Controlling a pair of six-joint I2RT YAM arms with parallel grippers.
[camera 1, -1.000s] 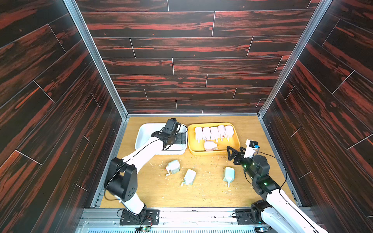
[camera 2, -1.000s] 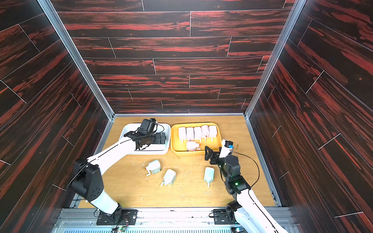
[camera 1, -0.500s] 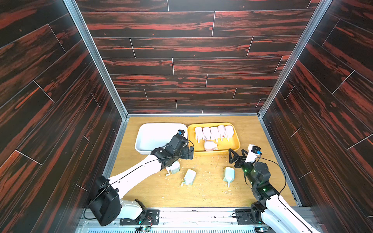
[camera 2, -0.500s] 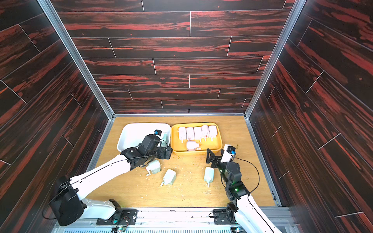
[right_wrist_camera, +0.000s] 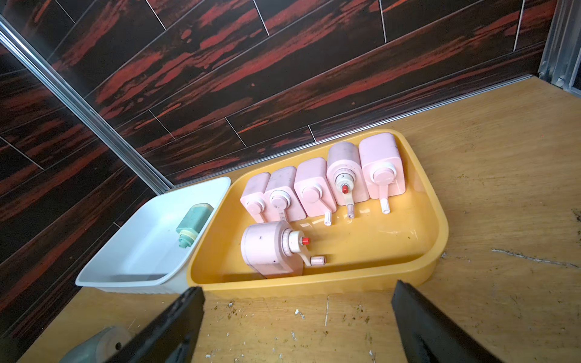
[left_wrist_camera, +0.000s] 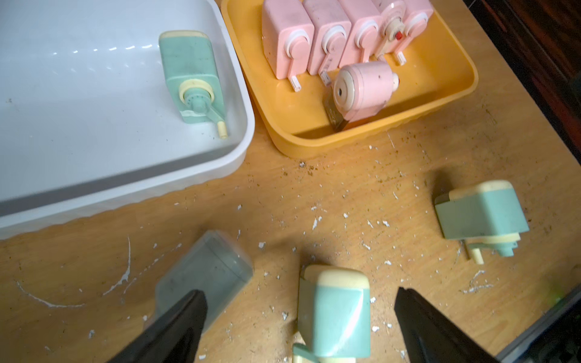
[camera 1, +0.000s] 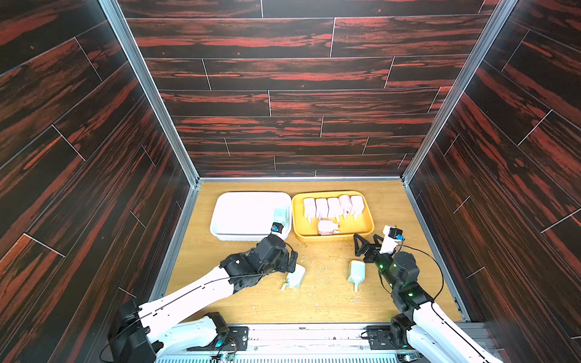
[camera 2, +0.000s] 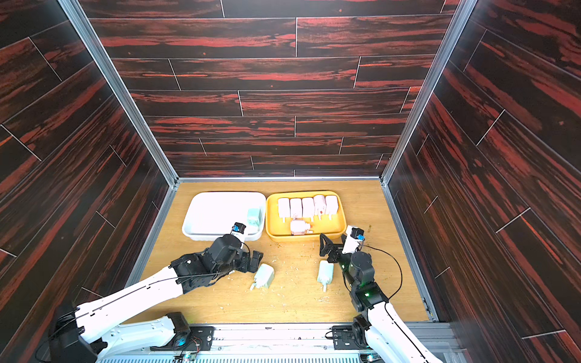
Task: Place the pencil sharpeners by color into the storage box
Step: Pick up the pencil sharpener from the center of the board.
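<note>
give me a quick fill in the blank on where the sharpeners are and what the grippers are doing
1. The yellow tray holds ____ pink sharpeners.
2. The white tray holds one sharpener, colored ____.
3. The number of green sharpeners lying on the table in the left wrist view is ____.
4. The left gripper and the right gripper both hold ____.

Missing words: six; green; three; nothing
</note>
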